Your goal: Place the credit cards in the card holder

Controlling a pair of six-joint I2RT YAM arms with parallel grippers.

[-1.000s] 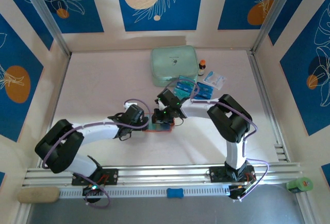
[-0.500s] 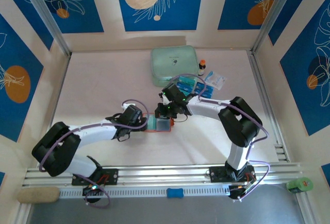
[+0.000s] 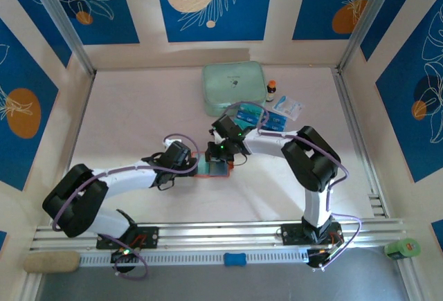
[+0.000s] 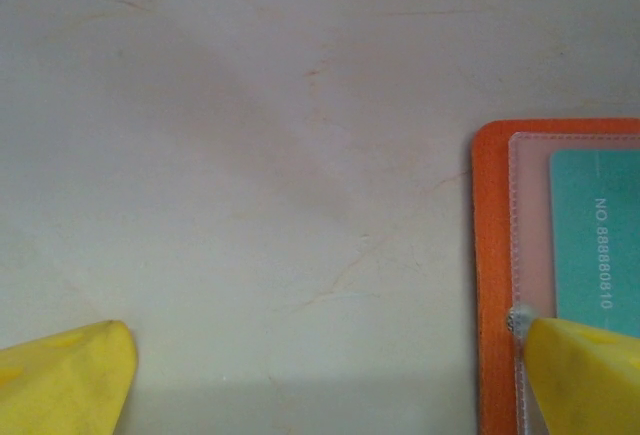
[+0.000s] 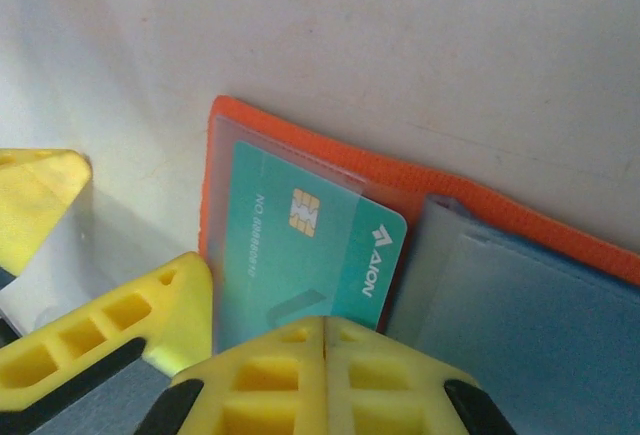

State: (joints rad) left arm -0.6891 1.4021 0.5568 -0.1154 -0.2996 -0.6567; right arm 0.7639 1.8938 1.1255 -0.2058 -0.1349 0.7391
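The orange card holder [image 3: 202, 173] lies open on the table between both grippers. A teal credit card [image 5: 300, 255] with a gold chip sits partly inside its clear sleeve, one corner sticking out toward the greyish inside [image 5: 540, 325]. My right gripper [image 5: 325, 355] is shut, its tips pressed together over the card's near edge with nothing visible between them. My left gripper [image 4: 325, 380] is open wide; one fingertip [image 4: 585, 375] rests on the card holder's [image 4: 490, 255] left edge beside the card [image 4: 595, 245]. Teal-and-blue packets lie behind, on the table.
A mint-green zip case [image 3: 234, 88] stands at the back centre. Beside it are a small bottle [image 3: 270, 90] and a white-and-blue packet [image 3: 287, 107]. Both forearms meet over the middle of the table; walls close in the left, right and back.
The right arm's elbow swung out to the right and came back, with its gripper staying at the card holder. The left arm has barely moved.
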